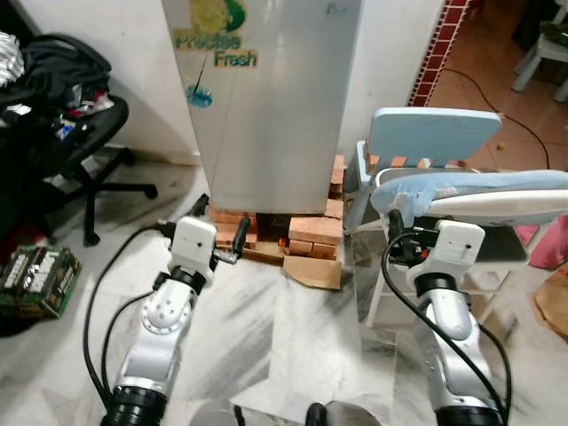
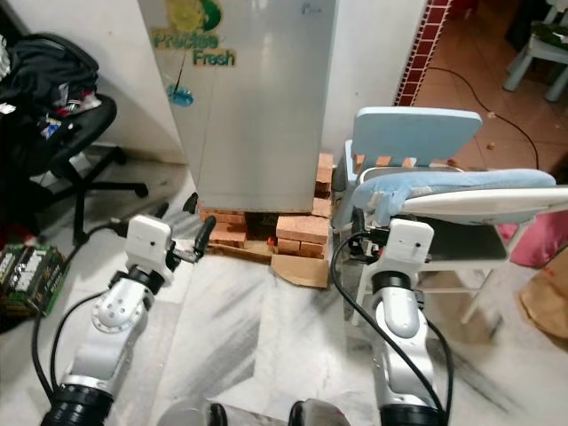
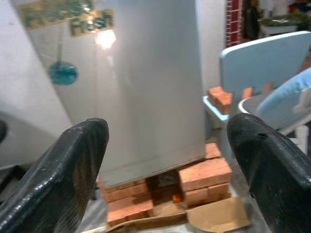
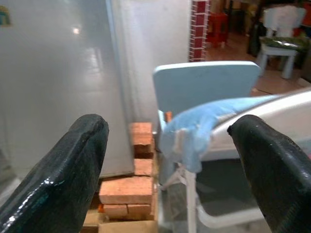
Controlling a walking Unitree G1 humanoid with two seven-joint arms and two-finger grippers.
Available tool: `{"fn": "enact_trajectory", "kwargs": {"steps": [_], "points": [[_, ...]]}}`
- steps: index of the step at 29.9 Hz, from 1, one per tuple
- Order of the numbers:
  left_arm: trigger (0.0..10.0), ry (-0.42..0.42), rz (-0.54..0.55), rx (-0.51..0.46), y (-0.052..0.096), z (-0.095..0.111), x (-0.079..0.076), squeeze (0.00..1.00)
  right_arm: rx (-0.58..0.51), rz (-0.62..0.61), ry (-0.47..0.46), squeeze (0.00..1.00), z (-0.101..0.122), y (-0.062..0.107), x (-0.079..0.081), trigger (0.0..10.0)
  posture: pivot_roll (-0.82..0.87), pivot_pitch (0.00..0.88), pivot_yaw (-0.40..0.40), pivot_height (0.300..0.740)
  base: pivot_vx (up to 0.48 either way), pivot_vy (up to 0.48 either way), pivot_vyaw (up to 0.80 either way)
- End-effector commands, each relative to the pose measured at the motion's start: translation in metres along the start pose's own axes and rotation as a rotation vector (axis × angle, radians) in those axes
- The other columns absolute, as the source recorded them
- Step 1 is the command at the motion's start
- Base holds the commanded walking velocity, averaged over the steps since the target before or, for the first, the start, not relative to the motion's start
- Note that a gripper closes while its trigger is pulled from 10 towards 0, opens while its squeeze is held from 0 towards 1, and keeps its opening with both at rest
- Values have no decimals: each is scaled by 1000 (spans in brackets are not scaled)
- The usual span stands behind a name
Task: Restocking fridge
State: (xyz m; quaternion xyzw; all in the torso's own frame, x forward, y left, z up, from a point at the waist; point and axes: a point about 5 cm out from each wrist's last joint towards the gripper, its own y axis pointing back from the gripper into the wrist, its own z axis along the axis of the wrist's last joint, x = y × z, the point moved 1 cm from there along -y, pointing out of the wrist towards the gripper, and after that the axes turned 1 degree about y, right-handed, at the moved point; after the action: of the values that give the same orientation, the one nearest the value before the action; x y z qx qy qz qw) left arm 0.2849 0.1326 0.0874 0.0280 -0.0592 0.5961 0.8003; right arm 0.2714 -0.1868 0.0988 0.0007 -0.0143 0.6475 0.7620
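Fridge [image 1: 266, 106] restocking looks barely begun. Nearest, left tool [image 1: 224, 238] and right tool [image 4: 175, 160] hover with fingers spread wide, holding nothing. Beyond them, bricks [image 1: 306, 235] prop up the silver fridge, door closed. A blue chair [image 1: 426, 151] stands past the right tool. Fridge top is cut off; no groceries can be made out.

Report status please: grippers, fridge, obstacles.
Left gripper open, empty; right gripper open, empty. Tall silver fridge shut, standing on red bricks. Light blue plastic chair close at its right.
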Motion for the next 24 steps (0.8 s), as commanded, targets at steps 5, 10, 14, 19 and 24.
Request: {"fn": "enact_trajectory", "kwargs": {"steps": [5, 10, 14, 19, 24], "points": [[10000, 15, -22, 6, -3, 3, 0, 0, 28, 6, 3, 0, -6, 2, 2, 10000, -78, 79, 13, 740, 0, 0, -800], [10000, 6, -20, 12, -1, 4, 1, 0, 36, -14, 2, 0, -7, 2, -4, 10000, -73, 89, 15, 740, 0, 187, -800], [10000, -2, -2, 11, -2, 4, 4, 0, 42, -15, -1, 0, -8, 2, -4, 10000, -63, 101, 13, 740, -251, 382, -761], [10000, 4, 22, 20, 0, 4, 8, 0, 49, -10, 1, 0, -10, 1, -2, 10000, -54, 100, 9, 740, 0, 49, -789], [10000, 4, 35, 16, 0, 5, 9, 0, 54, -9, 0, 0, -10, -1, -1, 10000, -50, 99, 9, 740, 0, 0, -800]]}}
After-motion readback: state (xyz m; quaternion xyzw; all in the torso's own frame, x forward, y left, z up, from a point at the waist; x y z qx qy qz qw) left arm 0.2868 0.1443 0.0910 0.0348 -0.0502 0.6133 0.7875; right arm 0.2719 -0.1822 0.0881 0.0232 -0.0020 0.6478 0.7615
